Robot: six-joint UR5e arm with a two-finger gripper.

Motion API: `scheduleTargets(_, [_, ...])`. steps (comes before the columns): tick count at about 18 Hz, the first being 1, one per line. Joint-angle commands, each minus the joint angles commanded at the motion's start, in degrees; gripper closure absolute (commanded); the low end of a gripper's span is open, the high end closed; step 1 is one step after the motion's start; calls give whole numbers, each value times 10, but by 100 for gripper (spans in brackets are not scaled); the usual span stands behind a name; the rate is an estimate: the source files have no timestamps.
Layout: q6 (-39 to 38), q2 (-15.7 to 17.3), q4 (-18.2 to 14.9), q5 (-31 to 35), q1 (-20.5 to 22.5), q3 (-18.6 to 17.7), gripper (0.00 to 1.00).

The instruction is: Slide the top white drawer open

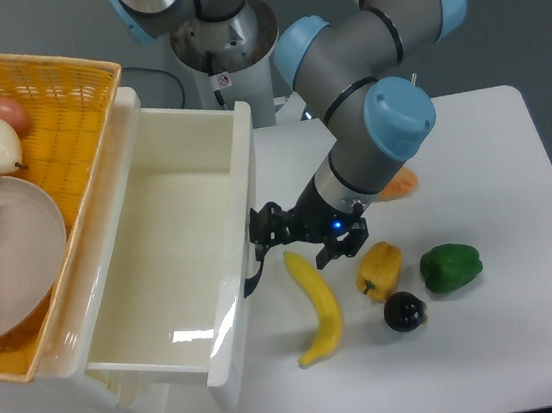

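Drawer left of the gripper, produce to its right.
The top white drawer (176, 254) lies pulled out left of the gripper (262, 230), a basket (42, 104) above it; banana (320, 307) just below the gripper, two peppers (379, 268) and a round fruit (405, 311) right.
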Motion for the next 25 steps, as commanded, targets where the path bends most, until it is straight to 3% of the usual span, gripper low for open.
scheduleTargets(25, [0, 13, 3, -4, 16, 13, 0])
